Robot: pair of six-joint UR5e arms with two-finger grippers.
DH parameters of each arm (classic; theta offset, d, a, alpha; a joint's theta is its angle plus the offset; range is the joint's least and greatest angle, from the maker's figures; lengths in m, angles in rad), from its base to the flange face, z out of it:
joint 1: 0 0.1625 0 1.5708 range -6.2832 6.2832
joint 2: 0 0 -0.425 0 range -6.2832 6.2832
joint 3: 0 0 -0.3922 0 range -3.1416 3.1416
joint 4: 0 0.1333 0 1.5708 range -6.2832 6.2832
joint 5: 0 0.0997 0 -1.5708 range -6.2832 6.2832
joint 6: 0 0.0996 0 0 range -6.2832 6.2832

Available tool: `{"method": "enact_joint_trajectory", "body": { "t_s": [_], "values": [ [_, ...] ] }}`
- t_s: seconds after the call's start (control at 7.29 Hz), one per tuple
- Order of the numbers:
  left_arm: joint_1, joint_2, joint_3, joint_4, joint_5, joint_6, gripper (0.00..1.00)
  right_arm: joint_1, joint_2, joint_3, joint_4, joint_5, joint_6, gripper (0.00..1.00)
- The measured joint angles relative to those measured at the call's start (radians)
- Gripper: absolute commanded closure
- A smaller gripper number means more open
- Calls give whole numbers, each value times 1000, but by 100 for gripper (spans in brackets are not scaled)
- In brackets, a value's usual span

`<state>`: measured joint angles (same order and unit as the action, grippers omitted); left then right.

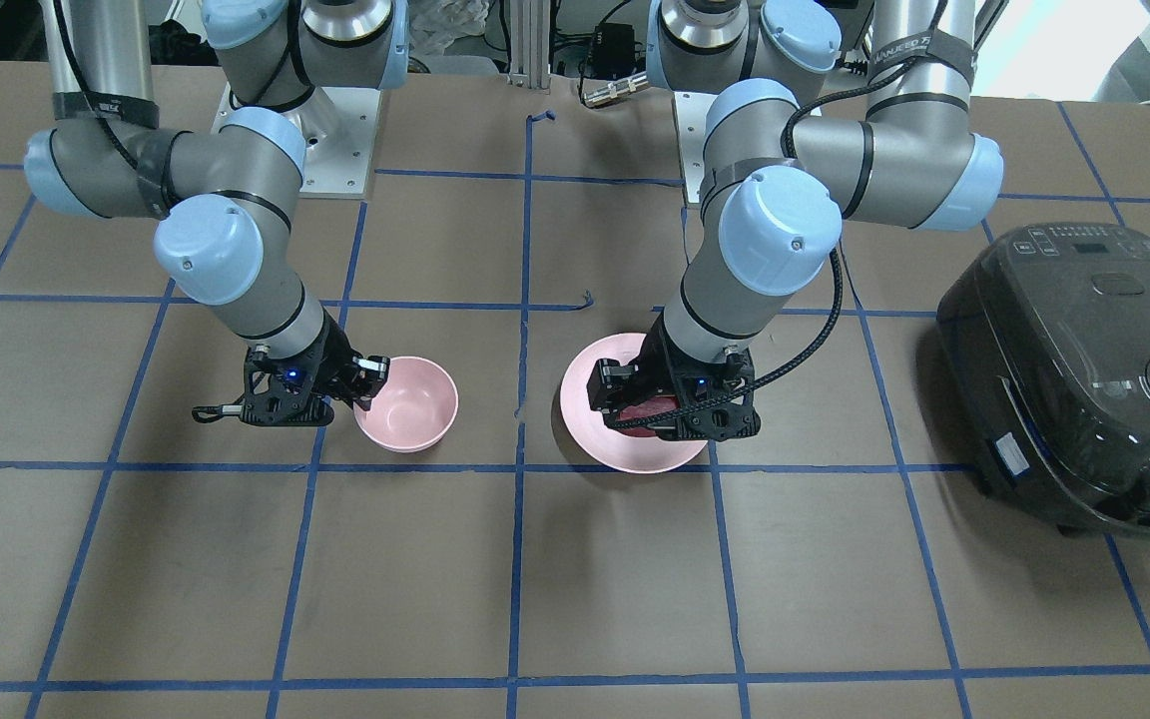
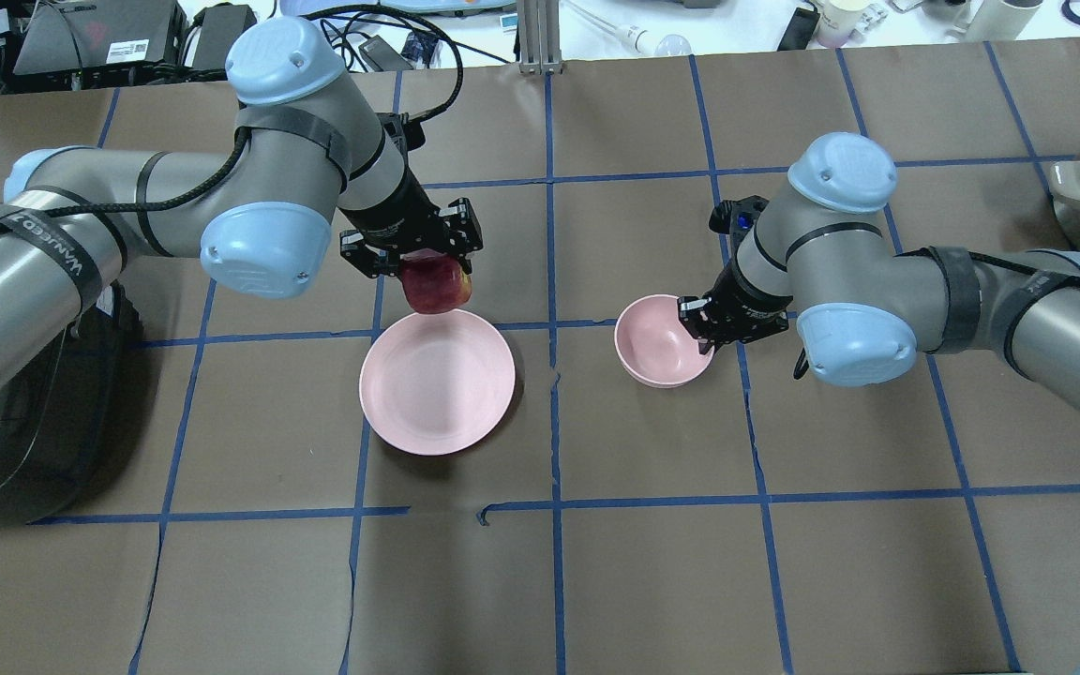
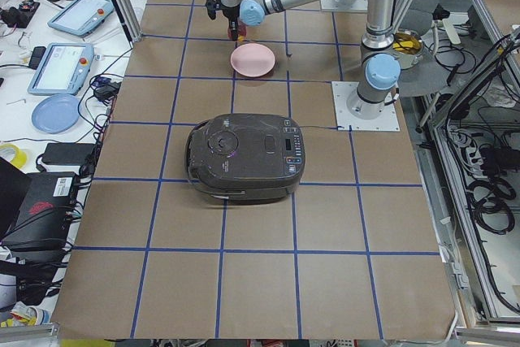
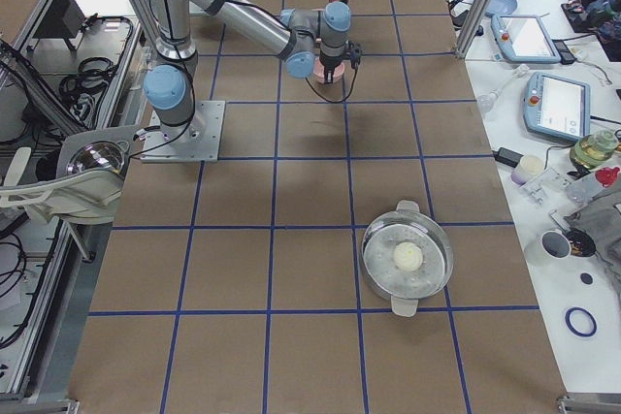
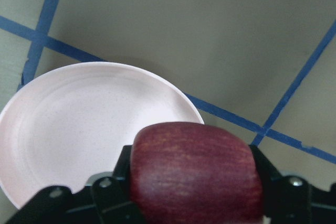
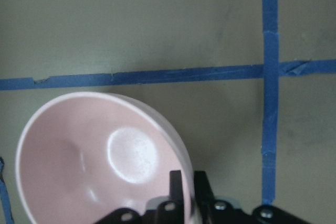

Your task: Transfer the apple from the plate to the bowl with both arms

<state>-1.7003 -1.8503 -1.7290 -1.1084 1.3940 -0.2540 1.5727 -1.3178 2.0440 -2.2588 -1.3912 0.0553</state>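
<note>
Left black two-finger gripper (image 2: 427, 265) closed on the small dark red apple (image 2: 435, 284), above the wide shallow pale pink plate (image 2: 427, 403).

From the left wrist: fruit wedged between both black fingers (image 5: 265, 171) and filling the gap, with the plate lower down and not touching it. From overhead: apple over the plate's far rim, yellowish patch on its right flank. Right black two-finger gripper (image 6: 188, 190) drawn narrow on the rim of the small deep pale pink bowl (image 2: 652, 339), one finger inside the wall, one outside. Bowl upright, mouth up, well apart from the plate, with a strip of blue tape (image 2: 554, 412) between the two. Underneath, brown paper-covered table (image 2: 652, 581) gridded with the same tape. Glossy black rice cooker (image 1: 1084, 379) out beyond the left arm, well apart from the plate.
</note>
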Motion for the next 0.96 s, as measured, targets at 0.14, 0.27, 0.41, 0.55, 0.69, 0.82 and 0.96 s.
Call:
{"method": "enact_joint_trajectory", "body": {
  "t_s": [0.14, 0.27, 0.41, 0.55, 0.69, 0.82, 0.96],
  "values": [
    [-13, 2, 1, 1, 3, 14, 99, 2, 5, 6, -12, 0, -1, 0],
    [-38, 6, 2, 3, 24, 40, 99, 1, 3, -1, -18, -5, -7, 0],
    [-64, 13, 8, 7, 60, 77, 100, -5, -10, -31, -10, -20, -13, 0],
    [-89, 17, 19, 9, 78, 96, 100, -11, -33, -82, 29, -48, -15, 0],
    [-119, 21, 31, 9, 60, 73, 100, -15, -65, -138, 94, -78, -17, 0],
    [-149, 9, 52, 29, 23, 15, 100, -18, -101, -188, 168, -111, -18, 0],
    [-180, -16, 78, 67, 3, -46, 100, -18, -143, -240, 263, -148, -18, 0]
  ]
}}
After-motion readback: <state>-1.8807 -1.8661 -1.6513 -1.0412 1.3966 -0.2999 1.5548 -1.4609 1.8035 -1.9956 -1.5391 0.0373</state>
